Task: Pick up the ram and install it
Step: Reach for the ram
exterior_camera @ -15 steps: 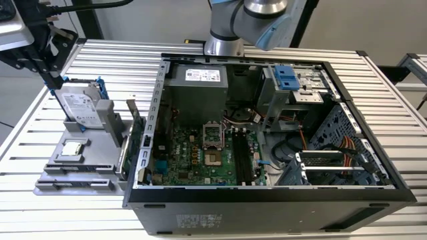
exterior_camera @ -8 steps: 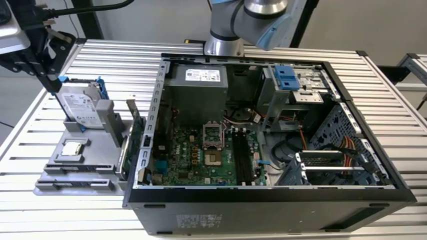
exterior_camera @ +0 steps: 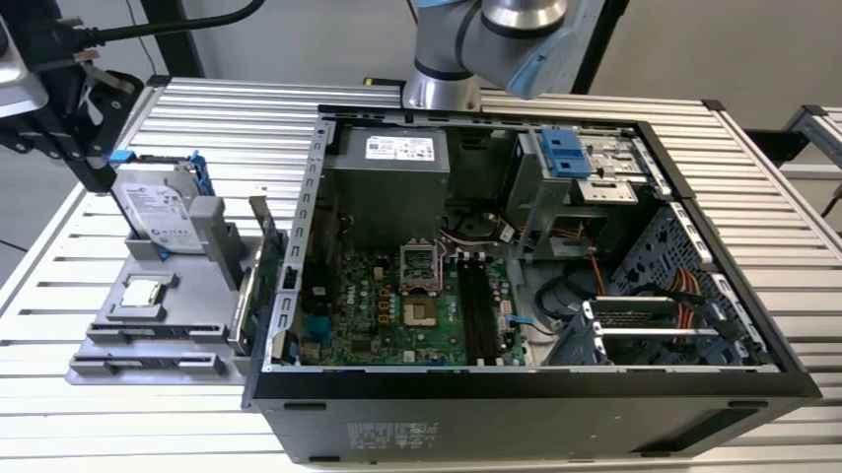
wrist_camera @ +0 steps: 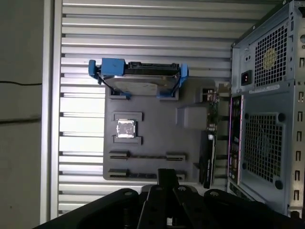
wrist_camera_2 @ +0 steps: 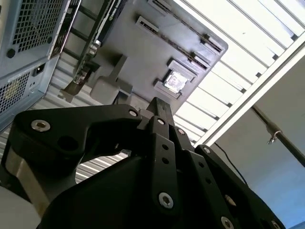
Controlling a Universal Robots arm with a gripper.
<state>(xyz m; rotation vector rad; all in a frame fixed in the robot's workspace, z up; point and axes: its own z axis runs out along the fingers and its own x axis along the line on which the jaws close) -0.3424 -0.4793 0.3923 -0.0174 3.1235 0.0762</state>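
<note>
The ram (wrist_camera: 147, 156) is judged to be the thin dark strip seen edge-on at the lower centre of the first wrist view, held between the end clips of a slotted holder; its chips cannot be made out from this angle. A second holder of the same kind lies just beside it, partly hidden behind the gripper (wrist_camera: 168, 172). Both holders are carried on a gray fixture (wrist_camera: 152, 138), on which a hard drive (wrist_camera: 138, 78) in a blue cradle and a processor chip (wrist_camera: 126, 129) are also set. The open computer case (wrist_camera: 267, 143) stands just beside the fixture, at the right of the frame.

The gripper is seen well above the fixture in both wrist views. Its fingers (wrist_camera_2: 159, 107) appear closed against each other, and nothing is held between them.

The pick is judged not yet begun, so the approach is the step in hand. A grasp would call for the fingers to be parted, lined up across the thin board and lowered squarely over it. Installation would then call for the long black memory slots (exterior_camera: 476, 310) on the motherboard, at the centre of the exterior view, to be reached.
</note>
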